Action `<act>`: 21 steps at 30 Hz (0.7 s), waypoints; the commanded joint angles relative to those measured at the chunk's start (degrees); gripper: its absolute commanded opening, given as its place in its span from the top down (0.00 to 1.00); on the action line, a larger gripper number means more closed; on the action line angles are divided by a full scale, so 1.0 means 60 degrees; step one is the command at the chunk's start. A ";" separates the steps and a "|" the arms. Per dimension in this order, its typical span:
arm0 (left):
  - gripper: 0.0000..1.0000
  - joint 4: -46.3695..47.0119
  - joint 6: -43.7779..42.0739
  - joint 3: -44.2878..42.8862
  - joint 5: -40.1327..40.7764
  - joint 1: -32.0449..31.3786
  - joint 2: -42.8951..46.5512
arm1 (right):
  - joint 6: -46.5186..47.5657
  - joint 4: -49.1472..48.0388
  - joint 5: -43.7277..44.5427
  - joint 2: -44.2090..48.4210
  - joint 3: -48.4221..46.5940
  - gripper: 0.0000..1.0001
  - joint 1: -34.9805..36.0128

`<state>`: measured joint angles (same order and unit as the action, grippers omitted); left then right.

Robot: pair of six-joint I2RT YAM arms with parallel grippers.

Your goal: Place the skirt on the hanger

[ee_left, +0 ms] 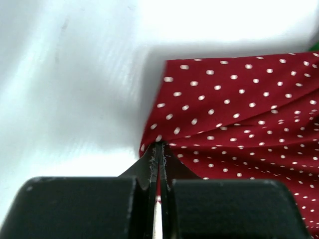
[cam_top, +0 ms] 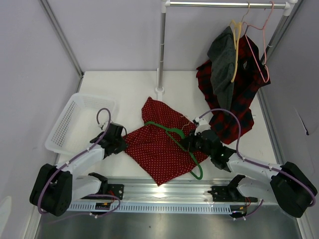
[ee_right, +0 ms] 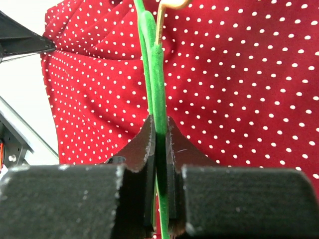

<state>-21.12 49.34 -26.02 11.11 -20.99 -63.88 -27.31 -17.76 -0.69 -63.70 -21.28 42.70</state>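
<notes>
Two pinches: the left gripper [ee_left: 158, 147] nips the edge of the red white-dotted fabric skirt [cam_top: 158, 149] spread on the white table [cam_top: 124, 92], the right gripper [ee_right: 159, 127] squeezes the thin green triangular hanger [cam_top: 175, 133] lying on it.

Skirt [cam_top: 159, 144]: deep red w/ tiny white polka dots, evenly spread; same print in both wrist views. Hanger [cam_top: 175, 133]: bright green, plain. Left pincer [ee_left: 158, 147] & right pincer [ee_right: 160, 124]: matte black, no pattern. Left arm [cam_top: 82, 162] & right arm [cam_top: 254, 169]: white shells, black joints, purple cables [cam_top: 103, 110]. Desk [cam_top: 124, 89]: plain white. Basket [cam_top: 67, 122]: white, grid-hole pattern. Plaid garment [cam_top: 234, 117]: red & black checks. Grey garment [cam_top: 222, 62]: dark charcoal, plain. Yellow hanger [cam_top: 234, 59]: pale yellow. Pink hanger [cam_top: 264, 79]: light pink. Rack pole [cam_top: 161, 50]: silvery grey w/ white fittings. Rail [cam_top: 164, 191]: silver metal. Walls [cam_top: 119, 35]: pale lilac-grey.
</notes>
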 commanded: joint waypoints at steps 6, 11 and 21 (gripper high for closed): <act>1.00 0.0004 -0.1250 0.0148 -0.1424 0.0467 0.0376 | 0.0215 0.0060 0.1302 -0.0483 -0.0115 1.00 0.0193; 0.85 -0.0067 -0.1529 -0.0291 -0.2116 -0.0149 0.1330 | 0.0537 -0.0248 0.0760 -0.1612 -0.0993 0.97 0.0208; 0.66 -0.0250 -0.1208 -0.1216 -0.1647 -0.3948 0.1565 | 0.0743 -0.0482 0.0496 -0.3225 -0.2123 0.97 0.0237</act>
<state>-25.08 41.12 -32.49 2.46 -37.26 -53.82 -25.19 -23.11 1.08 -81.03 -32.93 44.10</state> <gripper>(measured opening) 0.337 0.059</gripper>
